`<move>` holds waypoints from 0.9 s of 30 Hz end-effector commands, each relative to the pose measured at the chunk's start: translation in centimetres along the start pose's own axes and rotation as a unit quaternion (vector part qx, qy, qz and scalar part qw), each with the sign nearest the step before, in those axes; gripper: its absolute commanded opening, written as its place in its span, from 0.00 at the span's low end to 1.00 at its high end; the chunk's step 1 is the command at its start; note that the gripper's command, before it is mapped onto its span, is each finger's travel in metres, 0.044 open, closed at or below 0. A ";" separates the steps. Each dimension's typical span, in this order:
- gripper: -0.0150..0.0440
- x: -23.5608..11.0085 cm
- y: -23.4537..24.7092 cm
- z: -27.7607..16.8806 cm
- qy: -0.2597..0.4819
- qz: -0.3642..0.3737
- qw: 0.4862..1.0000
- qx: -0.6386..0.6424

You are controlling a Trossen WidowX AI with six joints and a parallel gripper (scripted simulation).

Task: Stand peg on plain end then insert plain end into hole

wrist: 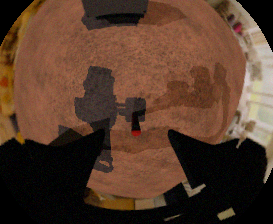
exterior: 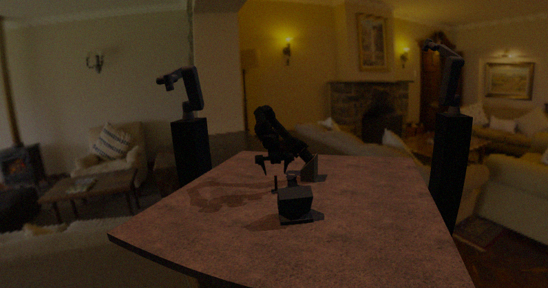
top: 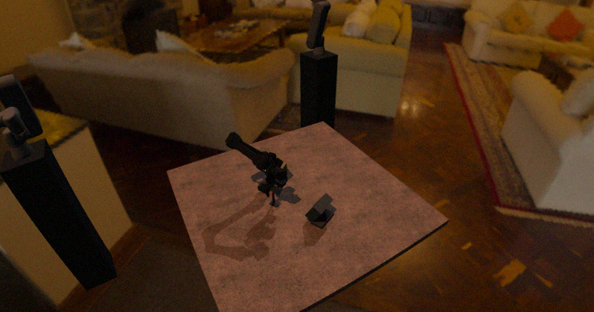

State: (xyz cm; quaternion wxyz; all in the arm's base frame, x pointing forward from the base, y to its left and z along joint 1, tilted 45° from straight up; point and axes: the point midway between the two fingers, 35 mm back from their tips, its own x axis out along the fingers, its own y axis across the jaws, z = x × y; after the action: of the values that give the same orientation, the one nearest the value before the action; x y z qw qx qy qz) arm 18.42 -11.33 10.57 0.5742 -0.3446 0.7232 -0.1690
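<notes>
The peg stands upright on the table. It looks dark, with a red upper end in the wrist view; its white band cannot be made out. My gripper is open and empty, pointing down over the peg. The fingertips are on either side of the peg's line, around or just above its top. The sloped panel stands on the table apart from the peg. Its hole is not visible in these views.
A grey wedge-shaped piece stands beside the arm's base in the exterior view. Two other arms on black pedestals stand beyond the table. Shadows of the arm lie around the peg. Sofas are in the background.
</notes>
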 end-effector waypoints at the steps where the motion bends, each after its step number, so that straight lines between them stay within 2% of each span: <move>1: 1.00 0.9 0.2 -0.2 0.004 -0.001 1.000 -0.005; 27: 1.00 5.0 0.1 -0.5 0.005 -0.004 1.000 -0.004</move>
State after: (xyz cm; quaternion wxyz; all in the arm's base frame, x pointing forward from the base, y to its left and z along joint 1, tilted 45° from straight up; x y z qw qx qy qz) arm 17.85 -14.49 7.59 0.5736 -0.3464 0.7222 -0.1715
